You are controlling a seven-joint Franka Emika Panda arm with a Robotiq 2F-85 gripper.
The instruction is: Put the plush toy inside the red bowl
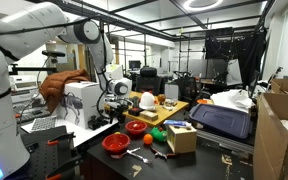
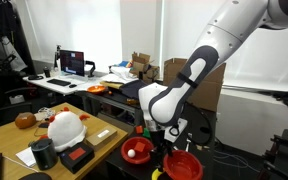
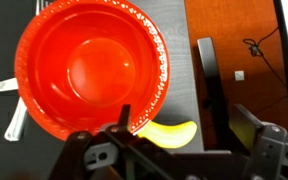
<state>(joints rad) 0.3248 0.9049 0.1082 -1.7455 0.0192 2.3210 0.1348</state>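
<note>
My gripper (image 3: 174,140) hovers over the yellow toy, beside the red bowl (image 3: 92,68), jaws spread and empty (toy just outside the rim).

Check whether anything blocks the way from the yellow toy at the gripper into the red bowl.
Nothing visible does. In the wrist view the yellow toy, by the gripper, lies just outside the rim of the red bowl, and the bowl is empty.

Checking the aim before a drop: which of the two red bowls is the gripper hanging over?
Neither; the empty red bowl, lowest in an exterior view, is just beside the gripper; the other red bowl sits off to the side.
</note>
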